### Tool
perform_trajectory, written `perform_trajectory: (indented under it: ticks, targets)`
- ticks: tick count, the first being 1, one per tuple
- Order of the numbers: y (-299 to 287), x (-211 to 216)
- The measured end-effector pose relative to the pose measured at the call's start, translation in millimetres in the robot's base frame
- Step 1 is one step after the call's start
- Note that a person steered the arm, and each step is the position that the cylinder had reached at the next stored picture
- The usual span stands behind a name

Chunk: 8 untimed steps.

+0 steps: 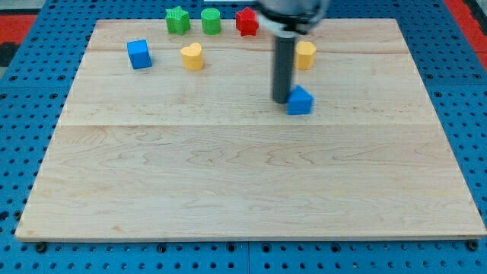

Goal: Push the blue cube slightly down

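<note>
1. Camera view: the wooden board (pixel 243 175) fills the scene on a blue pegboard (pixel 23 152). Its whole lower half is bare, so there is ample room toward the bottom edge.
2. The dark rod (pixel 283 68) comes down from the top edge, right of centre. It has no jaws and holds nothing.
3. The blue cube (pixel 139 54) sits near the top-left corner, well apart from the rod. It looks light, rigid and ready to slide. A push should land square on its top-edge face, where a clear strip is left.
4. A yellow heart (pixel 192 56) sits beside the cube. A green star (pixel 177 20), green cylinder (pixel 211 21) and red block (pixel 246 21) line the top edge, and a yellow block (pixel 306 55) peeks from behind the rod.
5. My tip (pixel 281 101) rests just beside a second blue block (pixel 300 100), on its left.
</note>
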<state>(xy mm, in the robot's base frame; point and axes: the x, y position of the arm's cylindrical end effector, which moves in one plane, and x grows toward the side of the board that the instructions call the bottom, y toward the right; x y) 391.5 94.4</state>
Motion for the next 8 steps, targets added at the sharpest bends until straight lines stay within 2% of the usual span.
perform_trajectory:
  ticks: [1, 3, 8]
  targets:
    - [76.5, 1.3]
    - [-27.4, 9.7]
    - [-55.6, 7.7]
